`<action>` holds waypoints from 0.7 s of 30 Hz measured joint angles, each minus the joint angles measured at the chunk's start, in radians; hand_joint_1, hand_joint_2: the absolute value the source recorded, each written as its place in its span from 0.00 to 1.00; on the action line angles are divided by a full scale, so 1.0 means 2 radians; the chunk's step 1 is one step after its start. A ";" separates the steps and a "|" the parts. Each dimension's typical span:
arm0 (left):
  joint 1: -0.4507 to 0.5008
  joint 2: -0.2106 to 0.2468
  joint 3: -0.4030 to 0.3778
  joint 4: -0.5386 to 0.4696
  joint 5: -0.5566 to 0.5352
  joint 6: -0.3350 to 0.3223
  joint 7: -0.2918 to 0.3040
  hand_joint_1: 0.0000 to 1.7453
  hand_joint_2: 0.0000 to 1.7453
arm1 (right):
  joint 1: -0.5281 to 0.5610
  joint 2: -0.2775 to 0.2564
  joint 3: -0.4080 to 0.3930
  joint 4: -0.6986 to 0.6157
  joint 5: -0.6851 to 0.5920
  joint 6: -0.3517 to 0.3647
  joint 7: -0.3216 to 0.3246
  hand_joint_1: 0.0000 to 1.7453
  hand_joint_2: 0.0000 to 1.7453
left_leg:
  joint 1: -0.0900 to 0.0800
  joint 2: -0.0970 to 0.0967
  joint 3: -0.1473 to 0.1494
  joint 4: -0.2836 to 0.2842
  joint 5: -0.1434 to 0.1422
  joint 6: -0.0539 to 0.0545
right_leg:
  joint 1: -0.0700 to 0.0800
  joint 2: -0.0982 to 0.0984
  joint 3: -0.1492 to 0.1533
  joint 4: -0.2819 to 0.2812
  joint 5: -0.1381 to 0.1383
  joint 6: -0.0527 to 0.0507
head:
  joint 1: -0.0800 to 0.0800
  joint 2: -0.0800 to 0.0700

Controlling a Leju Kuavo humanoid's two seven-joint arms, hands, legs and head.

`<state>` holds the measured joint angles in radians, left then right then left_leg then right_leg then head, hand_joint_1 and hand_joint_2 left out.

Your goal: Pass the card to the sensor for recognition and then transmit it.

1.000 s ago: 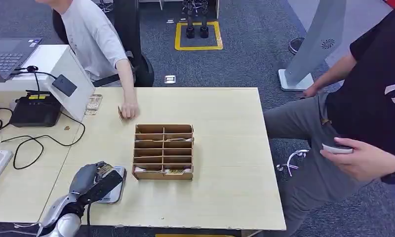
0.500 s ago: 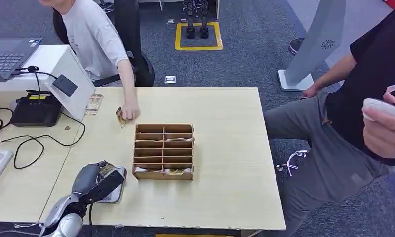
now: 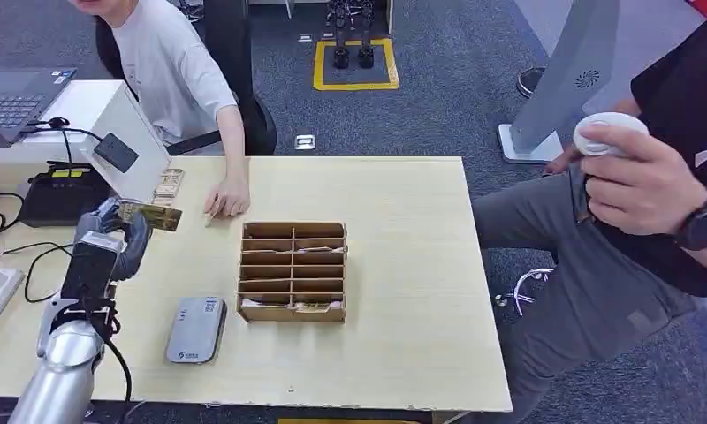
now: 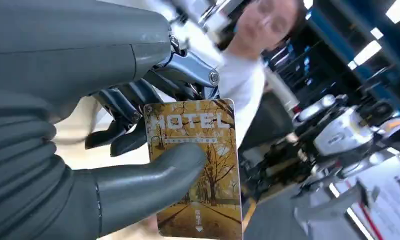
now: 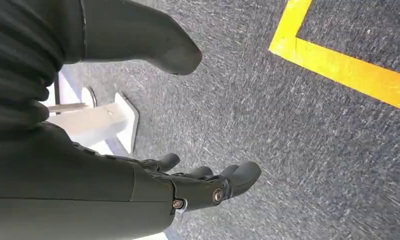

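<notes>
A pale wooden worktop [image 3: 403, 291] stands on blue-grey carpet [image 3: 438, 97], with a yellow square outline [image 3: 356, 64] marked on the floor at 12 o'clock beyond its far edge. Near the worktop's middle sits an open wooden organiser [image 3: 292, 270] divided into rows of compartments, and at its 8 o'clock, just beside it, lies the flat grey sensor [image 3: 195, 329], flat on the wood. At 10 o'clock a black box [image 3: 64, 196] with trailing cables sits beside a white slanted stand [image 3: 111, 132], and a laptop [image 3: 19, 95] rests behind it. A seated person in a grey shirt [image 3: 173, 71] at 11 o'clock rests a hand [image 3: 228, 199] on the worktop by a few small cards [image 3: 167, 185]. At 3 o'clock a person in a black shirt [image 3: 677, 132] holds a white device [image 3: 608, 132] in a raised hand. The left hand [image 3: 111, 238] is lifted above the worktop's left side, at about 11 o'clock from the sensor and well apart from it. It pinches the card [image 3: 151, 215], a golden hotel key card with autumn trees: in the left wrist view the thumb presses across the card's [image 4: 198, 165] face while the dark fingers [image 4: 120, 117] back it from behind, most of the card jutting out past the thumb. The right hand [image 5: 153, 150] hangs over the carpet, thumb and fingers apart and holding nothing.
</notes>
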<state>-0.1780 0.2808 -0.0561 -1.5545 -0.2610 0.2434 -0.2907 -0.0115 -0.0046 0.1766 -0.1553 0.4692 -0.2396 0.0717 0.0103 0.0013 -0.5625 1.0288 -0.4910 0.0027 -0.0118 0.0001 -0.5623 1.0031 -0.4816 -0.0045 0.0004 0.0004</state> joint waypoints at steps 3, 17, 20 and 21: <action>-0.040 0.002 0.000 0.000 -0.021 0.020 -0.007 1.00 1.00 | -0.002 0.000 0.003 -0.001 0.007 0.003 0.000 0.00 1.00 | 0.000 0.000 0.000 0.000 0.000 0.000 | 0.000 0.000 0.000 0.000 0.000 0.000 | 0.000 0.000; -0.164 0.028 -0.027 0.101 -0.289 0.162 0.011 1.00 1.00 | -0.009 -0.001 0.016 -0.005 0.026 0.016 0.001 0.00 1.00 | 0.000 0.001 0.000 0.000 0.000 0.000 | 0.000 0.001 -0.001 0.000 0.001 -0.001 | 0.000 0.000; -0.184 0.032 -0.041 0.140 -0.337 0.196 0.015 1.00 1.00 | -0.009 -0.002 0.017 -0.005 0.029 0.019 0.001 0.00 1.00 | 0.000 0.001 0.000 0.000 0.001 0.000 | 0.000 0.001 -0.001 0.000 0.001 -0.001 | 0.000 0.000; -0.190 0.034 -0.047 0.151 -0.355 0.205 0.018 1.00 1.00 | -0.009 -0.002 0.018 -0.005 0.029 0.019 0.000 0.00 1.00 | 0.000 0.001 0.000 0.000 0.001 0.000 | 0.000 0.001 -0.001 0.000 0.001 -0.001 | 0.000 0.000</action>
<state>-0.5576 0.3494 -0.1503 -1.2517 -0.9703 0.6530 -0.2545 -0.0299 -0.0095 0.2117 -0.1652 0.5272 -0.2022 0.0721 0.0102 0.0039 -0.5630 1.0291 -0.4900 0.0026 -0.0118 0.0022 -0.5641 1.0032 -0.4796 -0.0058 0.0004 0.0000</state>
